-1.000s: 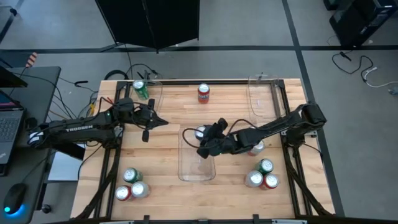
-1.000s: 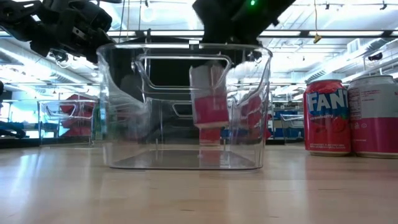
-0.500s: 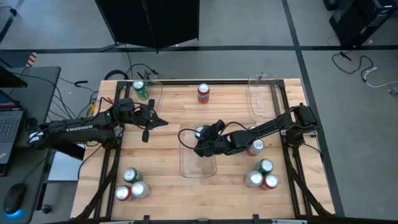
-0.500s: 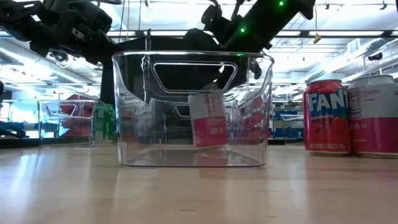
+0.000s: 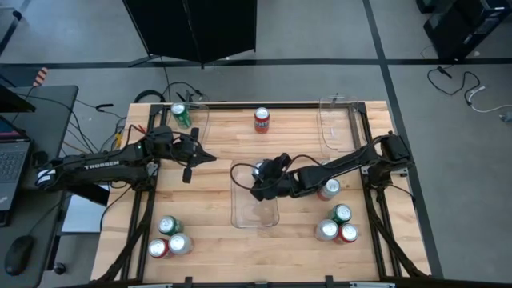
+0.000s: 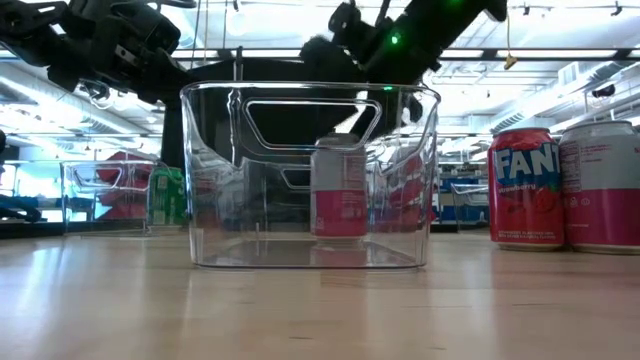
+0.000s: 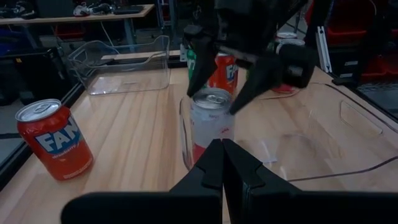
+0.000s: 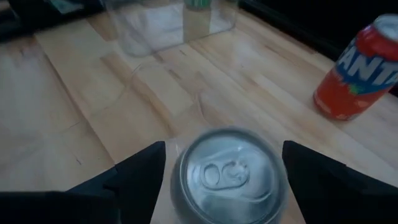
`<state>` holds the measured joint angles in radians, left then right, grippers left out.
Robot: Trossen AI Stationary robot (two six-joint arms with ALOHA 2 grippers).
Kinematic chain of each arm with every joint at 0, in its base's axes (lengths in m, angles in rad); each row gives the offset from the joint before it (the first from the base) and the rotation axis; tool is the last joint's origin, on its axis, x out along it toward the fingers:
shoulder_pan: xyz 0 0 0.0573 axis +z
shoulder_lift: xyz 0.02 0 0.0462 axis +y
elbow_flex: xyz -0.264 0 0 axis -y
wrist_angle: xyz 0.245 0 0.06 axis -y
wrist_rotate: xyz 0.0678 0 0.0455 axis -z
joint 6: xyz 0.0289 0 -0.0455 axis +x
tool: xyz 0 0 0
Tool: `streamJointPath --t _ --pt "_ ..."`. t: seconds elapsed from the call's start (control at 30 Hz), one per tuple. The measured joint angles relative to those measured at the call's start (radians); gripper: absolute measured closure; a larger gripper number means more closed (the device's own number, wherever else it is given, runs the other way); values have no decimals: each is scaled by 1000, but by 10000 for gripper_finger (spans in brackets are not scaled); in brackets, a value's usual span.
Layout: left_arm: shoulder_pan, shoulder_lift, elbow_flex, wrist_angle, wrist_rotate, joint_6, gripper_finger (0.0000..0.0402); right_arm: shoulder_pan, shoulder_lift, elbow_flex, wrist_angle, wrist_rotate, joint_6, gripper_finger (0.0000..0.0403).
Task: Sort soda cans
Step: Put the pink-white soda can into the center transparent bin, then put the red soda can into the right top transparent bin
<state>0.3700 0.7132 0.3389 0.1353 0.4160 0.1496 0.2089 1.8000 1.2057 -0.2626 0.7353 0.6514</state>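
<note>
At the centre of the high view, the right gripper (image 5: 260,181) hangs over the far end of the middle bin (image 5: 254,218), its fingers (image 8: 134,176) spread wide on either side of a silver-white can (image 6: 339,187) without gripping it. The can stands upright on the bin floor. The left gripper (image 5: 194,157), fingers closed and empty, waits at left centre. A red can (image 5: 262,120) stands at top centre; a green can (image 5: 180,114) sits in the upper-left bin (image 5: 201,112).

The silver-white can (image 6: 340,187) came down upright onto the middle bin's (image 6: 205,180) floor, and the right gripper (image 5: 265,178) moved lower and spread its fingers.
</note>
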Motion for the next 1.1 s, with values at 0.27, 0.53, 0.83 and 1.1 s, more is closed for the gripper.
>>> streamJointPath --t 0.27,0.53,0.83,1.1 --pt "0 0 0 -1 -1 -1 400 -46 -85 0 8 1 -52 88" --pt "0 0 0 0 -1 -1 400 -231 -102 0 91 -16 -189 63" --pt "0 0 0 0 -1 0 400 -434 -84 0 124 -125 -263 50" --pt "0 0 -25 28 -2 1 400 -506 2 -2 206 -209 -296 50"
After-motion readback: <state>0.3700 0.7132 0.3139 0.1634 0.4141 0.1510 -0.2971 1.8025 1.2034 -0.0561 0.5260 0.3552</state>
